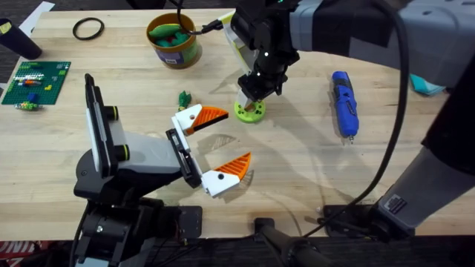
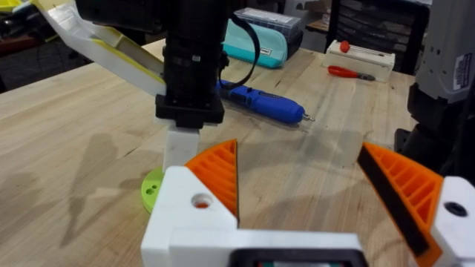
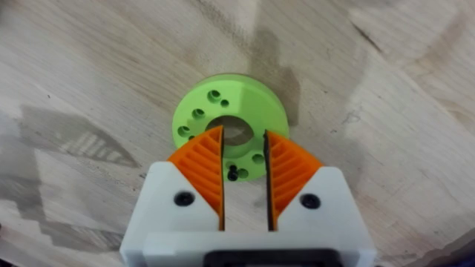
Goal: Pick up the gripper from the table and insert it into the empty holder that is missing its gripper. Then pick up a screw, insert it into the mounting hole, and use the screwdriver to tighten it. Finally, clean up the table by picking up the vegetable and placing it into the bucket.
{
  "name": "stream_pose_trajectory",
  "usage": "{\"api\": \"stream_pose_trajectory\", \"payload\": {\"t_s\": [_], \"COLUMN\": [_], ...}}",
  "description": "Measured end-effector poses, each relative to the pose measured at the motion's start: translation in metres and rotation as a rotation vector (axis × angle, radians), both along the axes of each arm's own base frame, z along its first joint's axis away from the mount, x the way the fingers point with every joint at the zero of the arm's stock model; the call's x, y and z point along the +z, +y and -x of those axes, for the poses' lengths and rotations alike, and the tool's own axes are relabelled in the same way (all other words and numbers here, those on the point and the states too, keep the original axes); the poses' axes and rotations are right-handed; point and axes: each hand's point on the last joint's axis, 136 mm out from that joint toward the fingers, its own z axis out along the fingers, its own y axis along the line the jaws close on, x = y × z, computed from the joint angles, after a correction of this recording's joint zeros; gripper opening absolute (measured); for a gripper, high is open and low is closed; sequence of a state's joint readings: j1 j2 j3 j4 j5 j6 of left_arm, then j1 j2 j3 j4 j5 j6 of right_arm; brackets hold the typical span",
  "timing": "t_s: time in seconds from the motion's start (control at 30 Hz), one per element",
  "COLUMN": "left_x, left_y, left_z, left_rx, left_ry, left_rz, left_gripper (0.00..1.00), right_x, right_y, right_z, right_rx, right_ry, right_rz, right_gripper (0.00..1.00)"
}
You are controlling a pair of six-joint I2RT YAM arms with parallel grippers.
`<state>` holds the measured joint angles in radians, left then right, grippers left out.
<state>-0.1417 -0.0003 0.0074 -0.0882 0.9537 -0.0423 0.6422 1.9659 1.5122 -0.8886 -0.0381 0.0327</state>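
My right gripper (image 3: 243, 131) points straight down over a lime-green ring (image 3: 223, 100) with a centre hole, its orange pads a narrow gap apart with nothing seen between them. A small black screw (image 3: 233, 174) lies on the ring by one pad. From overhead, the right gripper (image 1: 251, 100) stands on the ring (image 1: 250, 112) mid-table. My left gripper (image 1: 237, 135) is open nearer the front, facing the ring (image 2: 152, 189). The blue screwdriver (image 1: 343, 104) lies to the right. The dark green vegetable (image 1: 183, 97) lies left of the ring, and the yellow-olive bucket (image 1: 174, 41) stands behind. The loose gripper and holder are out of view.
A black ring (image 1: 88, 28) and a green brick plate (image 1: 35, 80) lie at the far left. Beyond the screwdriver (image 2: 260, 100) are a teal case (image 2: 263, 37), a white box (image 2: 360, 55) and a red tool (image 2: 349, 72). A pale strip (image 2: 104, 41) hangs off the right arm.
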Motion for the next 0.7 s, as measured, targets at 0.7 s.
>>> {"api": "stream_pose_trajectory", "payload": {"t_s": [0.7], "left_x": [0.000], "left_y": [0.000], "left_z": [0.000], "left_rx": [0.000], "left_ry": [0.001], "left_rz": [0.001], "left_gripper": [0.986], "right_x": [0.021], "right_y": [-0.011], "right_z": [0.016], "right_rx": [0.013], "right_ry": [0.019], "right_rz": [0.015], "right_gripper": [0.285]}}
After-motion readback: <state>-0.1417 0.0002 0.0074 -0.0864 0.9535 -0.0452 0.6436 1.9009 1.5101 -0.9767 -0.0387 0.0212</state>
